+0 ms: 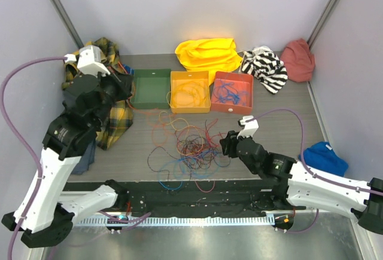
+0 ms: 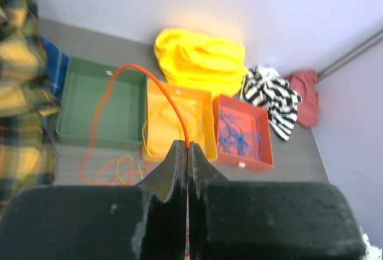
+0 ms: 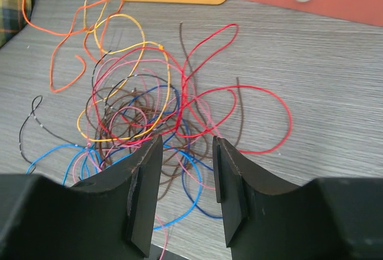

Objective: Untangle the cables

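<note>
The cables (image 1: pixel 188 146) lie in a loose tangle of red, brown, blue, yellow and pink loops on the grey table, shown close up in the right wrist view (image 3: pixel 137 110). My left gripper (image 2: pixel 188 145) is shut on an orange cable (image 2: pixel 164 89). That cable arches up and left over the green tray (image 2: pixel 125 107) and falls to orange loops on the table. In the top view the left gripper (image 1: pixel 121 85) sits raised, left of the trays. My right gripper (image 3: pixel 187 143) is open and holds nothing, low at the tangle's right edge (image 1: pixel 226 143).
Three trays stand in a row behind the tangle: green (image 1: pixel 151 89), yellow (image 1: pixel 190 73) holding yellow and orange wires, and red (image 1: pixel 232 109) holding blue wires. Cloths surround them: plaid (image 1: pixel 116 119) at left, yellow (image 1: pixel 209 51), striped (image 1: pixel 266 66), red (image 1: pixel 297 60) and blue (image 1: pixel 326 155).
</note>
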Available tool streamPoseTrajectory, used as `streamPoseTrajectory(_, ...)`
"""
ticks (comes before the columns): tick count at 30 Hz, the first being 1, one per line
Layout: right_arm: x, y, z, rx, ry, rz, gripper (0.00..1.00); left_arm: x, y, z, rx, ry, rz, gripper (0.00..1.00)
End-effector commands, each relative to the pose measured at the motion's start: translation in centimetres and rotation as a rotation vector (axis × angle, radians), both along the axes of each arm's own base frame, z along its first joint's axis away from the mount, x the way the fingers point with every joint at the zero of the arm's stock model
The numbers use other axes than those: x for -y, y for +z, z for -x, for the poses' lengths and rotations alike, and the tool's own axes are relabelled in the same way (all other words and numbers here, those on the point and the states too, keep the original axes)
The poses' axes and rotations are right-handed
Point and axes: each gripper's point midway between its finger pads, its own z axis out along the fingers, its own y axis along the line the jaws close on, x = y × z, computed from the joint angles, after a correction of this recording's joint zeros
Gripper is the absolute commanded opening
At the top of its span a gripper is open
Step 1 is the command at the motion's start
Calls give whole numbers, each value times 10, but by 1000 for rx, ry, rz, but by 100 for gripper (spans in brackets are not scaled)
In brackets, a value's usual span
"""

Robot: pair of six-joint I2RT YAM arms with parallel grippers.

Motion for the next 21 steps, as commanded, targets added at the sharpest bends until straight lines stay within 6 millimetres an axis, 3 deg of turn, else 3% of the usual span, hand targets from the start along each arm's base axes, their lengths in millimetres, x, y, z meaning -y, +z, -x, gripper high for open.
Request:
streamPoseTrajectory(1,-30,37,-6,51,60,-100,47,-12,11,-3,0,41,-101,0)
streamPoseTrajectory(2,-32,39,-7,54,67,-98,46,-16,28,-2,36,53,-89,0)
streamPoseTrajectory(8,-42,44,-6,46,93,-133,46,-16,76,-24,141,103,-115,0)
streamPoseTrajectory(9,-42,43,-6,44,93,-130,47,-20,94,-23,178,125,-103,0)
streamPoseTrajectory(12,-39,45,-4,47,96,-125,46,-17,113,-41,211,153,-131,0)
streamPoseTrajectory(13,-38,46,-4,49,94,-124,46,-20,135,-37,259,163,-109,0)
streamPoseTrajectory(15,-35,48,-4,54,87,-117,46,-15,144,-52,275,177,-144,0)
streamPoseTrajectory(16,-33,49,-4,56,85,-115,46,-20,164,-49,317,197,-128,0)
streamPoseTrajectory(18,-29,52,-3,63,79,-115,46,-17,172,-60,338,214,-154,0)
streamPoseTrajectory(21,-25,54,-2,67,76,-106,46,-25,198,-60,416,262,-145,0)
